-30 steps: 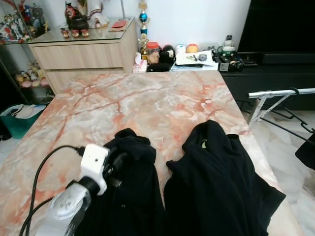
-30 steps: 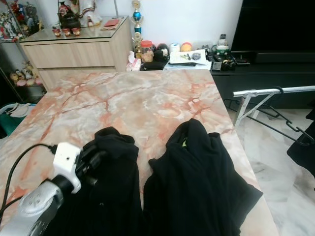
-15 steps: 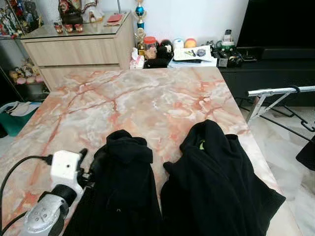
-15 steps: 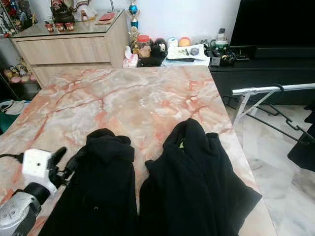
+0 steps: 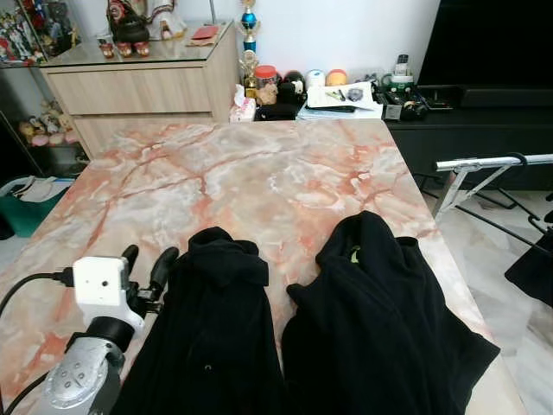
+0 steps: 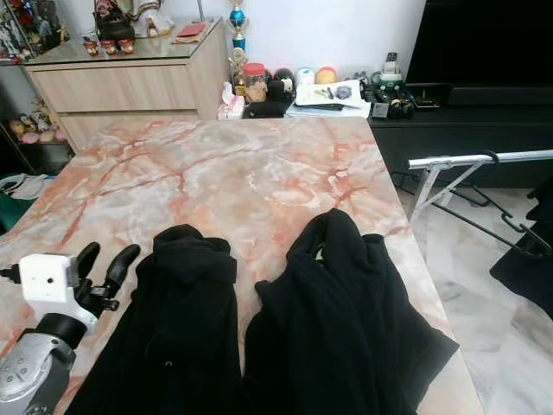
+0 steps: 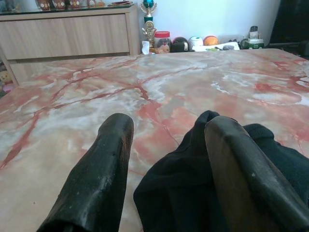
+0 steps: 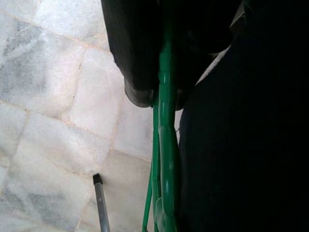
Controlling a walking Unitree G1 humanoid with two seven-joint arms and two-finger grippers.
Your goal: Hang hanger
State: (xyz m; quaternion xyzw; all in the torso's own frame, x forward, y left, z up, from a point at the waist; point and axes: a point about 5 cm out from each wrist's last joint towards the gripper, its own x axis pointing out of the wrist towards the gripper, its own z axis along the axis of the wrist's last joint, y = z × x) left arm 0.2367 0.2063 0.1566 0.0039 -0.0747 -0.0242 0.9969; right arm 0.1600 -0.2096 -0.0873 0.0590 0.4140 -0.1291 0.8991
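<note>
1. My left gripper (image 5: 145, 264) is held high over the near left part of the marble table (image 5: 259, 173). Its two black fingers (image 7: 104, 164) are spread apart with nothing between them, just beside the left edge of the left black garment (image 5: 212, 328).
2. That left black garment is laid out lengthwise, fairly smooth, from the table's near edge. From my left wrist camera one fingertip sits in front of its folds, but it's not actually touching the fabric.
3. Just to the right of it is a second black garment (image 5: 380, 320), bigger, spreading toward the near right corner, with a little yellow-green tag (image 5: 353, 254) peeking out near its collar.
4. My right gripper (image 8: 159, 72) has its fingers pressed on a green hanger (image 8: 164, 159), down over the pale floor tiles (image 8: 53, 125), with dark cloth (image 8: 241, 145) hanging right next to it. So the hanger is in my right gripper, off the table.
5. Past the table's right edge there's a metal drying rack bar (image 5: 492, 162) with something dark hanging at the far right (image 5: 534, 272).
6. The middle and far end of the table are bare marble.
7. Beyond the far edge: a wooden dresser (image 5: 143, 91) with figurines on top, a small trophy (image 5: 250, 26), and a low black cabinet (image 5: 484, 130) cluttered with jars and papers (image 5: 341, 97).
</note>
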